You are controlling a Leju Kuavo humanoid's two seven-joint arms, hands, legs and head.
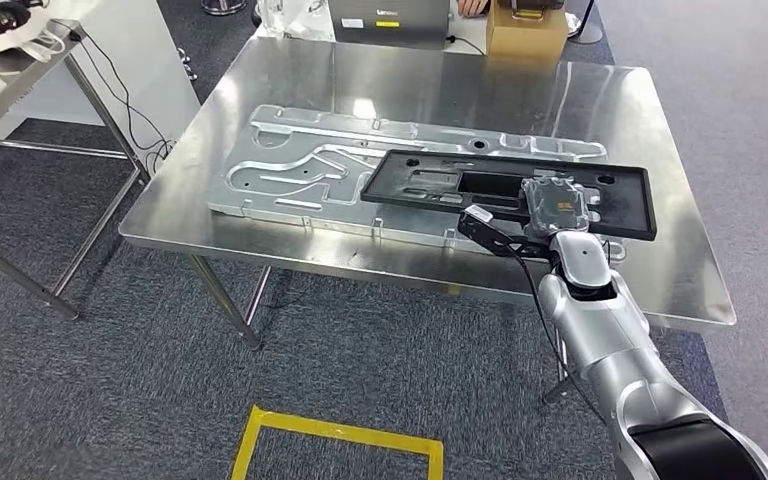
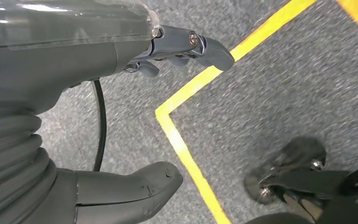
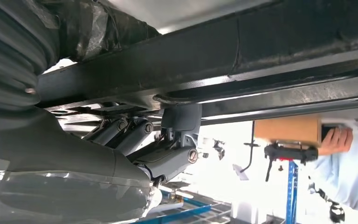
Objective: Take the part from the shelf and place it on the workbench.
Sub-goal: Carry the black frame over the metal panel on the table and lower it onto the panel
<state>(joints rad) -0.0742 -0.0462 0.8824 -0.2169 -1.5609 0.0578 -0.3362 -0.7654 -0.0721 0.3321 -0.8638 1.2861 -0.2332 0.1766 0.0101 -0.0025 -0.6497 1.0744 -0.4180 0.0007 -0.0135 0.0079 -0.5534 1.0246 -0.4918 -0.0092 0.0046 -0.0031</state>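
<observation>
The place looks like an industrial workshop or a robot test area. A stainless steel surface [image 1: 660, 150] on metal legs carries a large machined aluminium plate [image 1: 310, 170]. The floor is grey carpet [image 1: 110, 380] with yellow tape lines [image 1: 340, 432]. A cardboard box [image 1: 526, 30] stands at the back edge of the steel surface, and cables [image 1: 125, 95] hang near a second metal table [image 1: 20, 90].

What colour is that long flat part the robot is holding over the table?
Black: the part, held by the right robot hand, shows best in the head view.
</observation>
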